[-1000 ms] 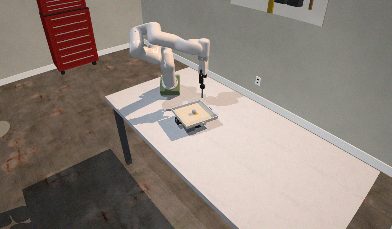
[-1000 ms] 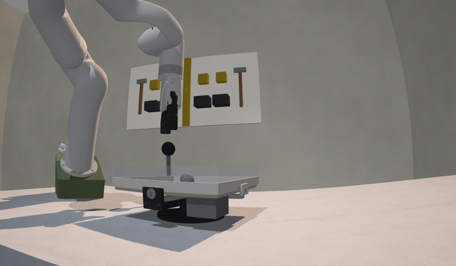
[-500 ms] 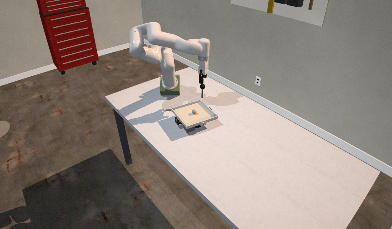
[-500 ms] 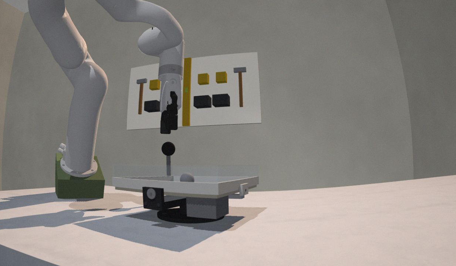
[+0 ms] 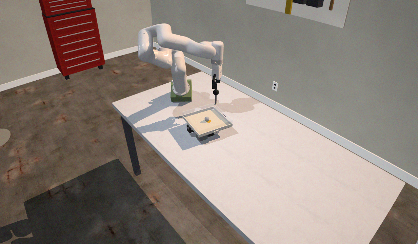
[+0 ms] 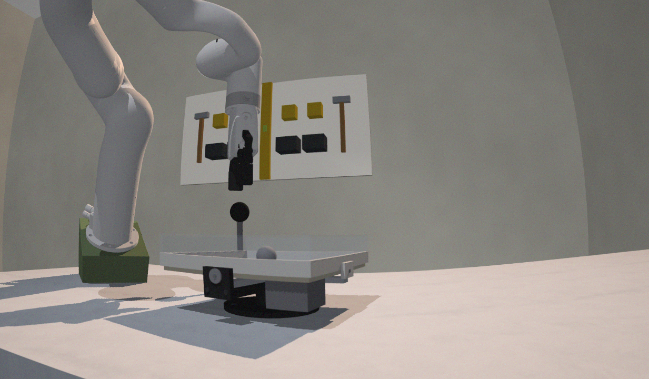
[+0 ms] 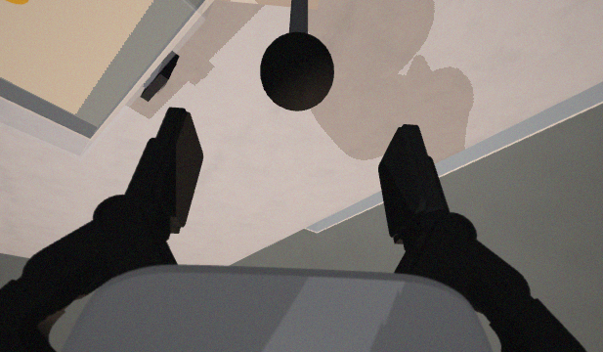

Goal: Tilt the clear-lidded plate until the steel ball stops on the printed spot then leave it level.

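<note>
Against the grey wall, on the pale stone-look table [image 5: 264, 157] [image 6: 458, 320] [image 7: 262, 196], sits the square white-rimmed plate [image 5: 209, 132] [image 6: 251, 266] [image 7: 47, 54], its grey steel ball [image 5: 206, 119] [image 6: 266, 252] just beside the orange spot [image 5: 209, 121] [image 7: 18, 1]. The black-fingered gripper [image 5: 214, 87] [image 6: 240, 189] [image 7: 294, 139], spread wide and holding nothing, hangs above the upright handle's black ball knob [image 5: 215, 92] [image 6: 239, 211] [image 7: 297, 71]; I'd judge any grasp needs a straight descent.

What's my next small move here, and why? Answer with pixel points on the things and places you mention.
I'd probably ease the open gripper [image 5: 214, 87] [image 6: 240, 188] [image 7: 294, 139] down around the black knob [image 5: 215, 92] [image 6: 239, 211] [image 7: 297, 71]: it hangs just above, and the ball [image 5: 206, 119] [image 6: 266, 252] looks slightly off the orange spot [image 5: 209, 121] [image 7: 18, 1].
</note>
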